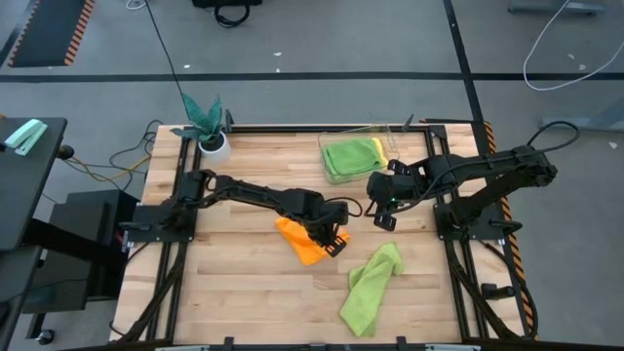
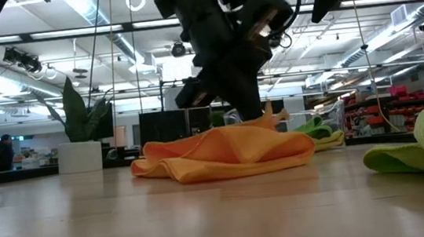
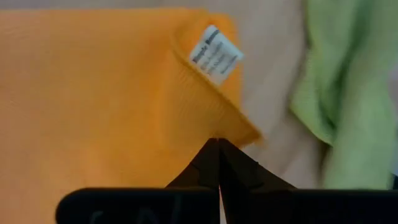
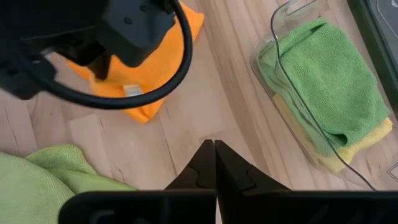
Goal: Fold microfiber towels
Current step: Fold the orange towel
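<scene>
An orange microfiber towel (image 1: 304, 244) lies rumpled near the table's middle, its white label (image 3: 214, 53) showing on a turned-over corner. My left gripper (image 1: 334, 237) is shut at that towel's right-hand edge. A lime green towel (image 1: 370, 288) lies crumpled toward the near right. Another green towel (image 1: 353, 156) rests folded on a yellow one (image 4: 364, 143) in a clear bin. My right gripper (image 1: 383, 219) hangs shut above the table, between the bin and the crumpled green towel, touching nothing. My left gripper is empty just above the orange towel's turned-over edge (image 3: 235, 127), close to the labelled corner. The fingers slant down from the table's left. The towel (image 2: 227, 152) lies heaped on the table below.
The clear bin (image 1: 385, 132) stands at the far edge of the table, just right of the middle. A teal leafy plant in a white pot (image 1: 209, 136) stands at the far left corner. Bare wood lies along the near left.
</scene>
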Robot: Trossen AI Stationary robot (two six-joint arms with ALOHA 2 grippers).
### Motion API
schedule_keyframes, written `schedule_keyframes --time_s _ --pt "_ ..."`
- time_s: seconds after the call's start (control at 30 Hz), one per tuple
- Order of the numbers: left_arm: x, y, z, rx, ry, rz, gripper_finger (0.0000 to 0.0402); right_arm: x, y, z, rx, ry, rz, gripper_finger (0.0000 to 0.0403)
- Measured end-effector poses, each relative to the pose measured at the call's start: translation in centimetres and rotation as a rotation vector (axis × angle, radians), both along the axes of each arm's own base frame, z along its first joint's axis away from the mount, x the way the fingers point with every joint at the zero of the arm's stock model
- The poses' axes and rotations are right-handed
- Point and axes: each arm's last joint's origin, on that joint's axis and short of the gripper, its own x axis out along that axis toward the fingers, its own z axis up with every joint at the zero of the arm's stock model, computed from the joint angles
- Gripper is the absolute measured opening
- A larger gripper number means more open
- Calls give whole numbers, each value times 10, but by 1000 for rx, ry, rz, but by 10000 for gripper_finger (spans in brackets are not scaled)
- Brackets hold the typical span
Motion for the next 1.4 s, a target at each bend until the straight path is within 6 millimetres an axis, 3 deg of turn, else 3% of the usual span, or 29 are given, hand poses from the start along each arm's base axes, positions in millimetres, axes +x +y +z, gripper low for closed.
schedule_keyframes --time_s 0.17,0.33,0.43,0.57,0.83,1.07,1.4 --pt "-5 -21 2 -88 47 -83 12 0 0 0 0 0 0 0" --pt "-24 -49 -3 -64 193 -163 5 0 0 0 7 -1 -6 0" --pt "-27 -55 -3 0 207 -154 11 0 0 0 7 -1 -5 0" --pt "-26 -43 8 22 167 -85 7 0 0 0 4 0 1 0" --pt "-27 0 42 119 59 39 11 1 0 0 1 -9 11 0" --pt "-28 29 26 111 155 36 11 1 0 1 12 -18 -9 0" --pt "-13 31 18 65 51 -25 11 1 1 0 33 -20 -31 0"
